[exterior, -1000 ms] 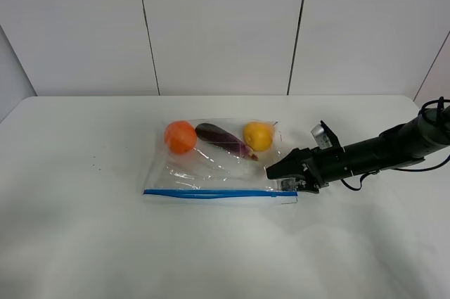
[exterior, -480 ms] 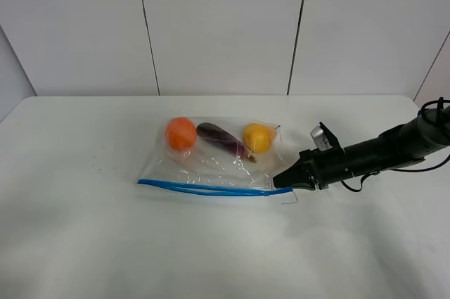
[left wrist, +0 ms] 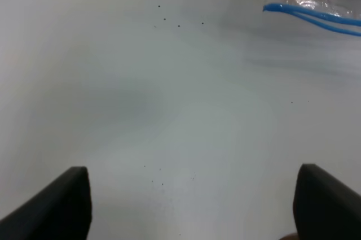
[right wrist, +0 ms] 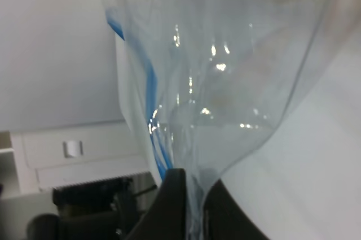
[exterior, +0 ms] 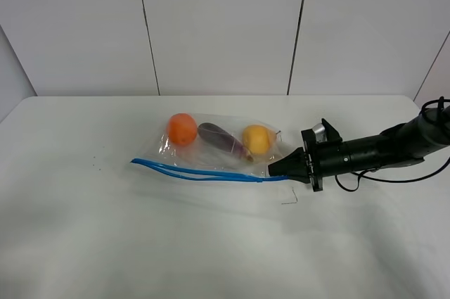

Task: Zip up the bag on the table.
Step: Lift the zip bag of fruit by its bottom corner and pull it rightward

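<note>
Bag [exterior: 193, 160]: clear crinkled plastic, lying near the middle of the white desk [exterior: 105, 243], long side running left to right; blue zipper strip [exterior: 211, 173] along the near edge, its two blue lines standing slightly apart toward the left end; contents seen through the plastic along the far side: one orange fruit [exterior: 182, 129] at left, one dark purple vegetable [exterior: 221, 138] in the middle, one yellow fruit [exterior: 256, 138] at right. Right gripper [exterior: 274, 169]: reached in low from the right on a black arm, jaws closed and pinching the bag's plastic at the right end of the zipper strip; the wrist view showed the film gathered between the two fingers. Left gripper [left wrist: 194, 195]: seen in its own wrist view only, jaws spread wide, holding nothing, over bare desk, well apart from the bag's left zipper corner.
</note>
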`<state>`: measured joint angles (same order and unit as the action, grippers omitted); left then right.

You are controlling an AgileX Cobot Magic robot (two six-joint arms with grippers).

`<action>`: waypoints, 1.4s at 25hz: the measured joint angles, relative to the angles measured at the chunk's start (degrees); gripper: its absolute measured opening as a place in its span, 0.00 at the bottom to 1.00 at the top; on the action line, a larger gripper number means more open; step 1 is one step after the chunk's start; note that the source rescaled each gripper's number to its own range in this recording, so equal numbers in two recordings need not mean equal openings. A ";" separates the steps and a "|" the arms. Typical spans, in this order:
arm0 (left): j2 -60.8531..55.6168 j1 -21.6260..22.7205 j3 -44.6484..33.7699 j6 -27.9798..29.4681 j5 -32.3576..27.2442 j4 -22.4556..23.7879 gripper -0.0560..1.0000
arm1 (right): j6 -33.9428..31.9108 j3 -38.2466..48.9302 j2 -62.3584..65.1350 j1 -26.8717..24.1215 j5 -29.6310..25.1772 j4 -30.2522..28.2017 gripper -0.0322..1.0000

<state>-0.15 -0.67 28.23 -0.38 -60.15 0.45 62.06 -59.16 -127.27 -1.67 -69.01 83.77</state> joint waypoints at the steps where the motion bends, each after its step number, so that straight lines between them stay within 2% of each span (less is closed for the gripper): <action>1: 0.00 0.00 0.00 0.00 0.00 0.00 1.00 | -1.04 0.00 0.35 0.00 0.00 0.13 0.03; 13: 0.00 0.00 0.00 0.00 0.00 0.00 1.00 | -9.12 0.05 7.24 0.00 0.00 2.79 0.03; 24: 0.00 0.00 0.00 0.00 0.00 0.00 1.00 | -10.53 0.05 7.37 0.00 0.00 6.12 0.03; 35: 0.00 0.00 0.00 0.00 0.00 0.00 1.00 | -10.53 0.05 7.37 0.00 0.00 6.18 0.03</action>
<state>-0.15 -0.67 28.23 -0.38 -60.15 0.45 51.53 -59.11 -119.90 -1.67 -69.01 89.95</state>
